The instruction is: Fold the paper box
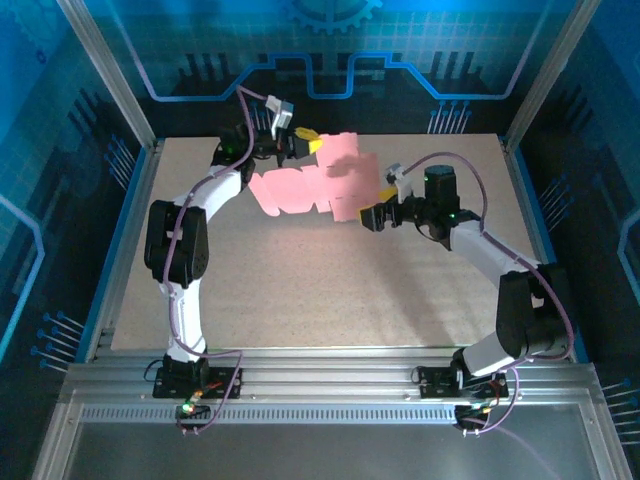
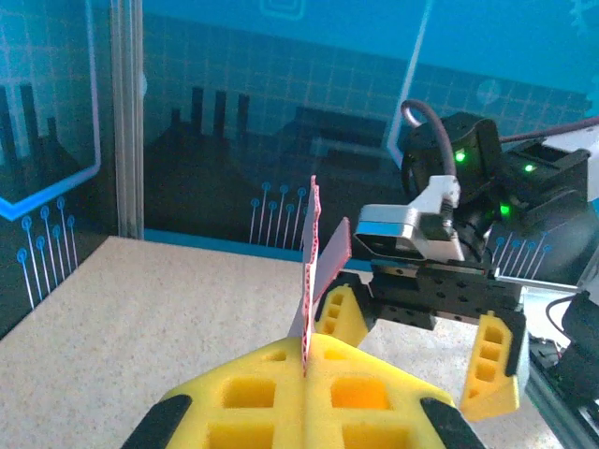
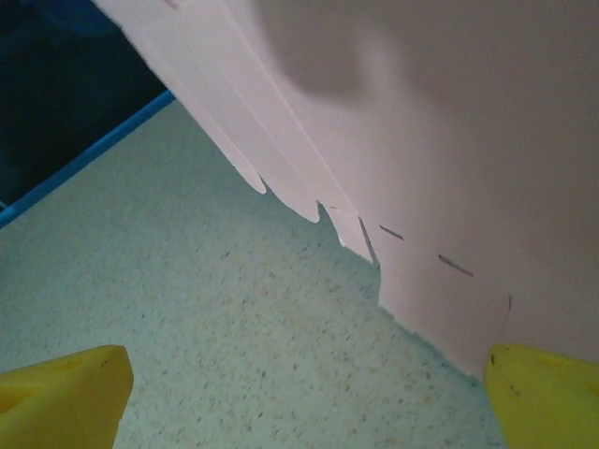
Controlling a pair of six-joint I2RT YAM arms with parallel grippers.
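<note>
Since the paper box [image 1: 310, 185] is floppy card clamped in the left gripper [image 2: 306, 365], a crease edge should probably be grabbed by the wide-spread, empty right gripper [image 1: 377, 205].

Far middle: blocked by the upright pink sheet [image 1: 300, 190].
Near half: bare table [image 1: 300, 290], left open for passage.
Sides, back: closed off by walls [image 1: 330, 40].

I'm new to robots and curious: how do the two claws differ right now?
The left gripper is shut on the pink paper box sheet, pinching its edge; the right gripper is open, gripping nothing. The left gripper sits at the far side of the table; the right gripper nearer the middle. Both have yellow fingers.
</note>
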